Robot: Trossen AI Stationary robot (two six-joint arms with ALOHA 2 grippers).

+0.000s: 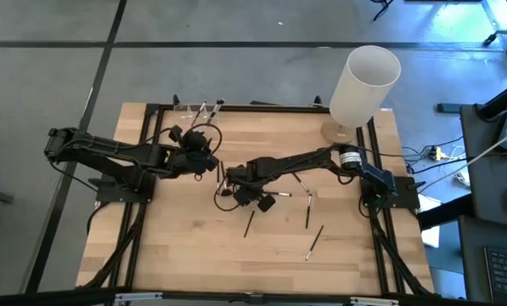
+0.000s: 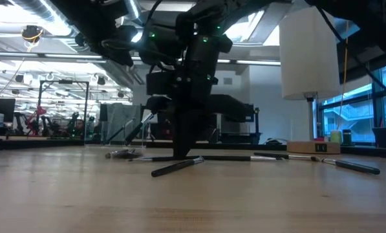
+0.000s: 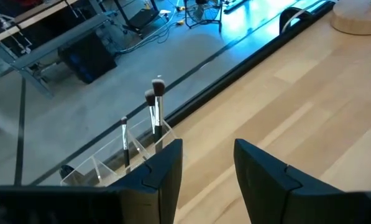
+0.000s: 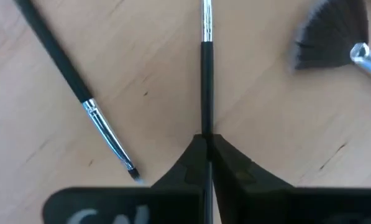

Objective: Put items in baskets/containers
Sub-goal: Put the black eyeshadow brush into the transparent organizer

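Observation:
My right gripper (image 1: 226, 181) points down at mid-table and is shut on a black-handled brush (image 4: 206, 74). In the low view its fingers (image 2: 185, 150) reach the table top. Beside it lie a second thin brush (image 4: 79, 87) and a fan brush (image 4: 328, 37). Several more brushes (image 1: 307, 212) lie flat on the wood nearer the near edge. My left gripper (image 1: 207, 159) hovers open (image 3: 207, 168), facing the clear compartments (image 3: 110, 165) at the far edge (image 1: 200, 108). A few brushes (image 3: 155, 118) stand upright in those compartments. My right gripper pinches the brush's black handle (image 4: 206, 127) between its two fingertips, coming from above and pointing down. The handle runs out straight ahead from between the fingers to the silver ferrule (image 4: 206, 25). The brush lies level at the table top.
A tall white cylinder (image 1: 363, 85) stands on a round wooden base at the far right corner. A black frame rail (image 3: 260, 46) runs along the far edge behind the compartments. Loose brushes (image 2: 348, 165) lie to the right, and bare wood (image 1: 194, 246) shows near the near edge.

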